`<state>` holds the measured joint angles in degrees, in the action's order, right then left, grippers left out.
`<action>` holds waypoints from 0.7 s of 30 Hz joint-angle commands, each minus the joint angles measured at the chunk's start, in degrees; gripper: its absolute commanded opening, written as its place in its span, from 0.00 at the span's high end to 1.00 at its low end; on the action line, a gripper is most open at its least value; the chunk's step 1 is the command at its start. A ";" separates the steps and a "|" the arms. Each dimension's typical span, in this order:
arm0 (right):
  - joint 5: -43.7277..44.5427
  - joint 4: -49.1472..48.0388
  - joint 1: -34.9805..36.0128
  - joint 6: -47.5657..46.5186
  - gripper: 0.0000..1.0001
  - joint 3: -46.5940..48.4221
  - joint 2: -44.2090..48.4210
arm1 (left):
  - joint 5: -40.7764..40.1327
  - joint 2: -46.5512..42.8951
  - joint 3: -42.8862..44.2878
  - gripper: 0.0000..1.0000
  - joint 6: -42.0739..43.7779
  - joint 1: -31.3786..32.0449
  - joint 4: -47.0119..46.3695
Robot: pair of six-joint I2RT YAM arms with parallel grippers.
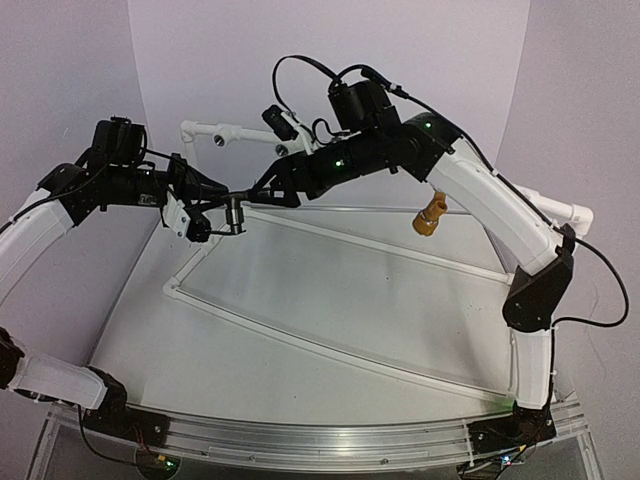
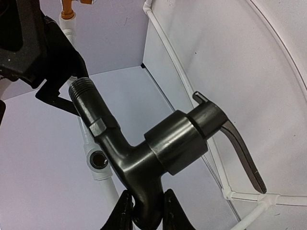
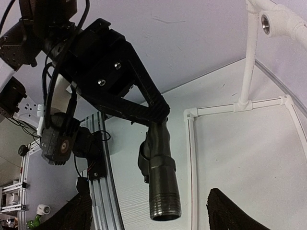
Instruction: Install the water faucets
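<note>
Left gripper (image 2: 147, 211) pinches black faucet (image 2: 168, 143) by spout, threads presented for regrasp | right gripper (image 3: 151, 213) jaws spread around threaded end | brass faucet (image 1: 430, 215) looks mounted, far-right corner

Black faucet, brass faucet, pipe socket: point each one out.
Black faucet (image 2: 175, 143): left wrist view, on the thick collar beside the lever.
Brass faucet (image 1: 428, 216): top external view, on the middle of its body.
Pipe socket (image 3: 265, 19): right wrist view, on its round metal opening.
</note>
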<state>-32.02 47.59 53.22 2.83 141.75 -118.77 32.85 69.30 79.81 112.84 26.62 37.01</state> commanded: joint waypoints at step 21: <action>2.45 -6.96 1.67 1.43 0.68 1.18 -4.93 | 2.32 -3.05 1.00 1.00 2.22 0.93 -3.61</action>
<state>-30.46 42.85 54.58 4.50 141.73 -123.22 32.77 68.34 79.81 114.06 27.22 36.97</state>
